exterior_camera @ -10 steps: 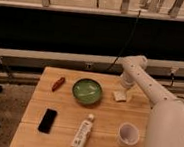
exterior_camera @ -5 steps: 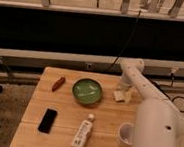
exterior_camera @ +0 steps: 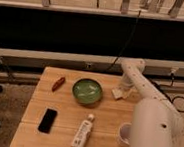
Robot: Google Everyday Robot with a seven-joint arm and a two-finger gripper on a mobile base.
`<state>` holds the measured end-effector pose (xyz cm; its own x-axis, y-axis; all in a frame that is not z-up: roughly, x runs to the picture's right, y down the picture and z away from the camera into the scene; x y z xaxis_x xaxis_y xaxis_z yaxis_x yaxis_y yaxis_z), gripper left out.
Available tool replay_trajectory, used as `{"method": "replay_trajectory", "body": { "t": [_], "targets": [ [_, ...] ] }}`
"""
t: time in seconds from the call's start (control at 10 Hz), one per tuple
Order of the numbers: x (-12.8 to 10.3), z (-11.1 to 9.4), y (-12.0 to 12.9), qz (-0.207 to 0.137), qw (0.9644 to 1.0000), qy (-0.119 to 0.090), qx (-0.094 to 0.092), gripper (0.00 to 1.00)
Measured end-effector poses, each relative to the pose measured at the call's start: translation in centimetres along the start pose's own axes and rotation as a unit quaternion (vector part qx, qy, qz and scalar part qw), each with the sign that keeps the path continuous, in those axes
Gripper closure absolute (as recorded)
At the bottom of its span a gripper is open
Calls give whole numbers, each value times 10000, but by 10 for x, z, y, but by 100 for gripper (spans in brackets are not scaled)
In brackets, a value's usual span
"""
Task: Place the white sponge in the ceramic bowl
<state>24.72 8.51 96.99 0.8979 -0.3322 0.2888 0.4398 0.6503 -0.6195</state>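
Observation:
The green ceramic bowl (exterior_camera: 87,91) sits on the wooden table (exterior_camera: 66,110), at the back middle. The white sponge (exterior_camera: 117,94) lies on the table just right of the bowl, apart from it. My gripper (exterior_camera: 122,89) reaches down from the white arm right above the sponge, at its far right side, and partly hides it.
A small red object (exterior_camera: 58,83) lies left of the bowl. A black phone (exterior_camera: 48,120) lies at the front left. A white bottle (exterior_camera: 82,133) lies at the front middle. A white cup (exterior_camera: 125,134) stands at the front right, beside my white arm (exterior_camera: 154,131).
The arm's bulky near segment has swung lower and nearer the camera, now covering the table's right side. The gripper has stayed by the sponge. The sponge has turned and shifted slightly left; the bowl has not moved.

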Motion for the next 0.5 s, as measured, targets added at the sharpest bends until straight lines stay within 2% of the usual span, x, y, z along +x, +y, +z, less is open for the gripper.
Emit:
{"method": "replay_trajectory", "body": {
  "t": [0.1,0.2,0.5],
  "targets": [
    [0,0,0,0,10000,1,-4,97],
    [0,0,0,-1,10000,1,-3,100],
    [1,1,2,2,10000,-1,-23,100]
  ]
}}
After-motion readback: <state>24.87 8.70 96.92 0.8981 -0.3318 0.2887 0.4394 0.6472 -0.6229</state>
